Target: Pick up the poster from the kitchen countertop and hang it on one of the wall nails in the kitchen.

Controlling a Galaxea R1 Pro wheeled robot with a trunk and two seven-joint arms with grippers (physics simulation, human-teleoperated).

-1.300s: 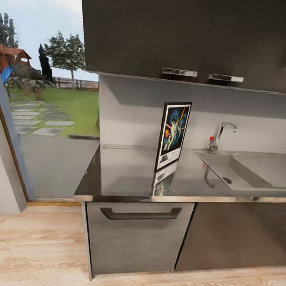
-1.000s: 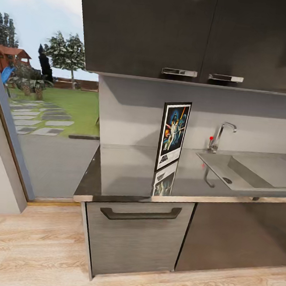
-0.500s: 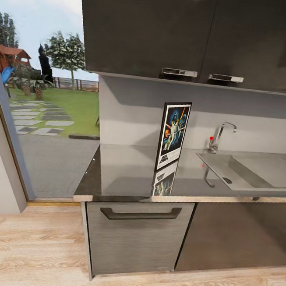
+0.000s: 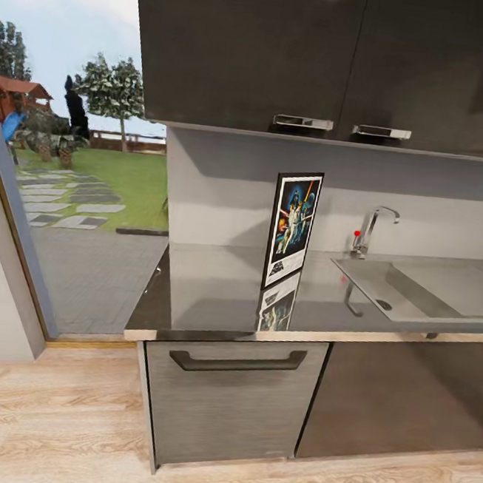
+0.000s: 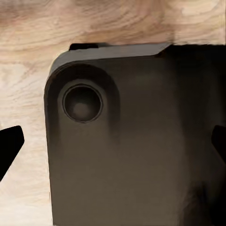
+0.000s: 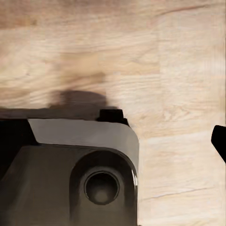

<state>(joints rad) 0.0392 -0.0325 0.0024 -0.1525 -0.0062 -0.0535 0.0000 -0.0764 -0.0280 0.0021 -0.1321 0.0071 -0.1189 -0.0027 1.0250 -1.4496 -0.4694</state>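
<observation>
The poster (image 4: 293, 228) stands upright on the kitchen countertop (image 4: 206, 290), clear of the grey back wall, with its reflection on the glossy slab below it. To its right are the inset sink (image 4: 415, 286) and the chrome tap (image 4: 373, 227). The wall nails are out of view. My left gripper (image 5: 113, 146) points down at the floor over my dark base, open, one fingertip (image 5: 9, 147) at each side edge. My right gripper (image 6: 113, 141) also hangs low over the base and floor, open and holding nothing, with a fingertip (image 6: 220, 139) at the picture's edge.
Dark upper cabinets (image 4: 328, 57) overhang the counter. A drawer with a dark handle (image 4: 236, 361) sits under the poster. A large glazed opening (image 4: 77, 179) to a garden lies left of the counter's end. Wooden floor (image 4: 50, 430) runs in front.
Nothing in the kitchen has moved; only the garden scene beyond the glass shifts very slightly.
</observation>
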